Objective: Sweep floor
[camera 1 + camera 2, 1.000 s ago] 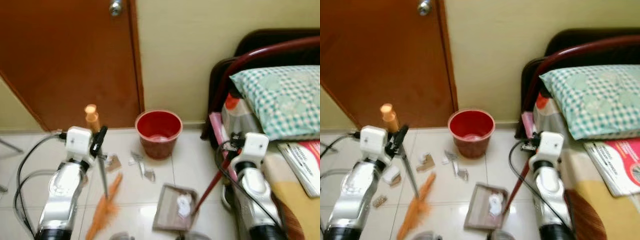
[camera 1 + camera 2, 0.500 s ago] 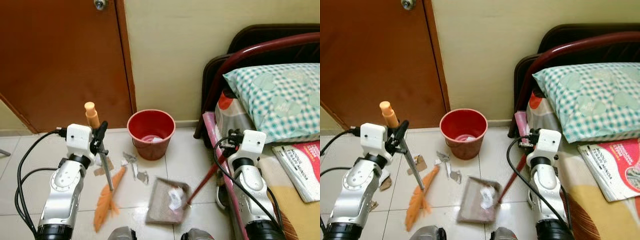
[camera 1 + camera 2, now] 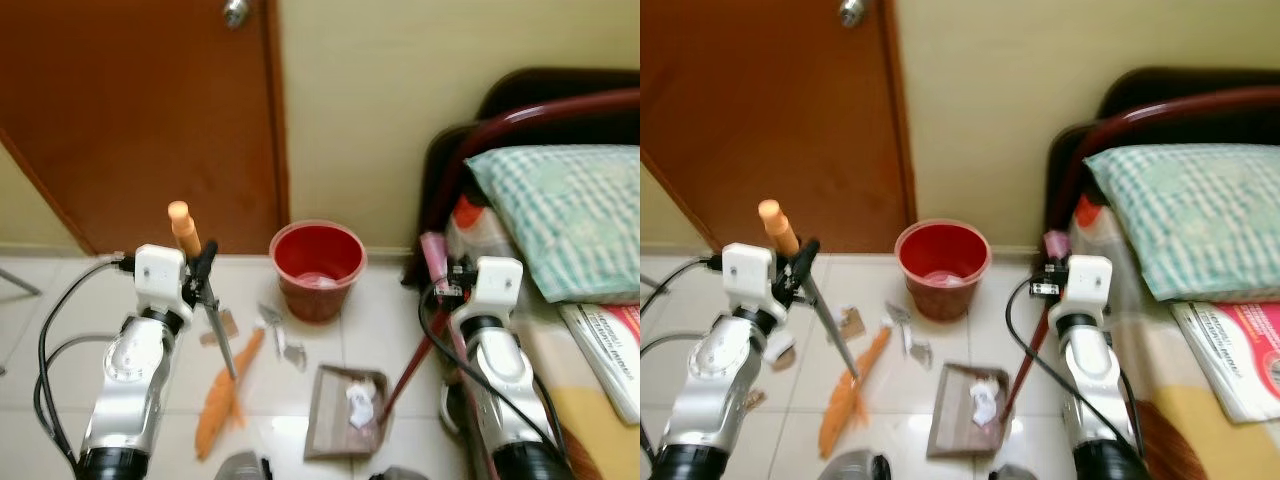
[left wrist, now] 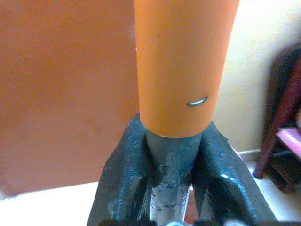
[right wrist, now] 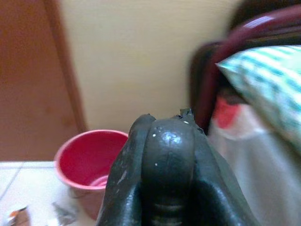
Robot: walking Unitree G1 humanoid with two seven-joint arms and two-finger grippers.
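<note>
- Sitting nearest on the tiles, the dustpan (image 3: 347, 411) already carries one crumpled white scrap (image 3: 360, 405), so part of the sweeping looks done.
- To its left the orange broom head (image 3: 226, 392) rests on the floor, its grey shaft slanting up to the left gripper (image 3: 203, 274), whose fingers (image 4: 123, 179) are clamped tight around the broom handle (image 4: 184, 66).
- On the right, the right gripper (image 3: 1050, 286) has its fingers closed on the dustpan's red handle (image 3: 407, 368), beside the bed (image 3: 590, 420).
- Farther off, paper scraps (image 3: 281, 335) lie loose between broom and red bin (image 3: 317, 266), so gathering them and emptying the pan remain, as I judge it.
- The brown door (image 3: 140, 110) stands beyond.
</note>
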